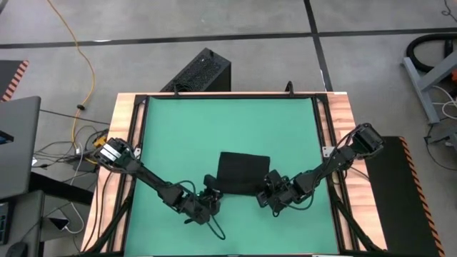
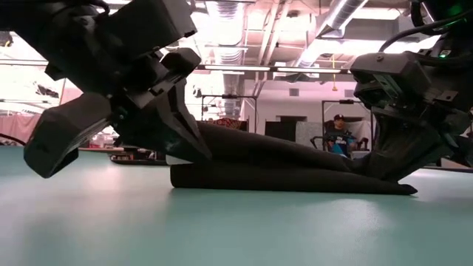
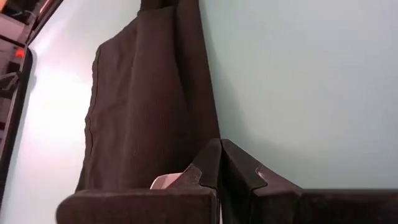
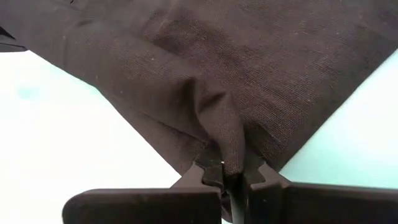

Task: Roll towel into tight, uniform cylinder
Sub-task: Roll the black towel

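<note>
Currently: flat green mat (image 1: 228, 128) covers the tabletop, framed by a black rail and wood-grain edge (image 1: 123, 143). Grey concrete floor around it, with a yellow cable (image 1: 78, 50) at far left, and a black ribbed box (image 1: 200, 71) just beyond the table's far edge.

Left gripper (image 1: 209, 196) sits low at the near-left corner of the plain black soft cloth towel (image 1: 243, 175). Its fingers (image 3: 208, 168) are pressed together, right against the towel edge; whether any cloth is caught between them can't be told. A small white tag (image 3: 163, 182) shows beside them.

The towel lies near the middle of the mat, toward the near side, folded flat; in the low view its near edge is lifted into a low ridge between the two grippers.

Right gripper (image 1: 271, 191) is at the near-right corner, fingers (image 4: 211, 174) pinching a raised fold of towel cloth.

Room behind, low view: pale walls, ceiling ducts, bright strip lights, a person (image 2: 340, 137) seated far back. No readable writing or labels.
</note>
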Available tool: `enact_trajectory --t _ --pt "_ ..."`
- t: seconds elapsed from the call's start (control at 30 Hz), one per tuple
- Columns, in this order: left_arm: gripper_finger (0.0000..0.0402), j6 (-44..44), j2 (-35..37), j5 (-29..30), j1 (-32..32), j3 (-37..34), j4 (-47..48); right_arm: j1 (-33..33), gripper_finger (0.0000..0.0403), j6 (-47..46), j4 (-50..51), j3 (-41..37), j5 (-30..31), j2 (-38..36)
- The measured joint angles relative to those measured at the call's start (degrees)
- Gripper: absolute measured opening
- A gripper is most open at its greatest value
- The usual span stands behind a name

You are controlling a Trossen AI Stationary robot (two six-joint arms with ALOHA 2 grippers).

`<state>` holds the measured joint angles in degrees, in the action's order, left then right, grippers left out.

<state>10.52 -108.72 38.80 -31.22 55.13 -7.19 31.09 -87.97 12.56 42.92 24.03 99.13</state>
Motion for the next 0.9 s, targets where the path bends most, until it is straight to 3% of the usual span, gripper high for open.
enact_trajectory --t 0.3,0.5,0.73,0.9 --pt "0.0000 3.5 5.5 0.5 0.3 0.0 0.3 0.0 0.0017 0.2 0.0 0.0 0.0 0.0" --pt "0.0000 0.9 5.6 -7.1 3.0 0.0 0.5 0.0 0.0017 0.1 0.0 0.0 0.1 0.0" --pt "0.0000 2.3 5.6 -6.2 3.6 -0.4 0.1 0.0 0.0017 0.1 0.0 0.0 0.1 0.0" --pt "0.0000 1.2 5.5 -5.1 4.6 -5.5 -5.0 0.0 0.0017 0.8 0.0 0.0 0.1 0.0"
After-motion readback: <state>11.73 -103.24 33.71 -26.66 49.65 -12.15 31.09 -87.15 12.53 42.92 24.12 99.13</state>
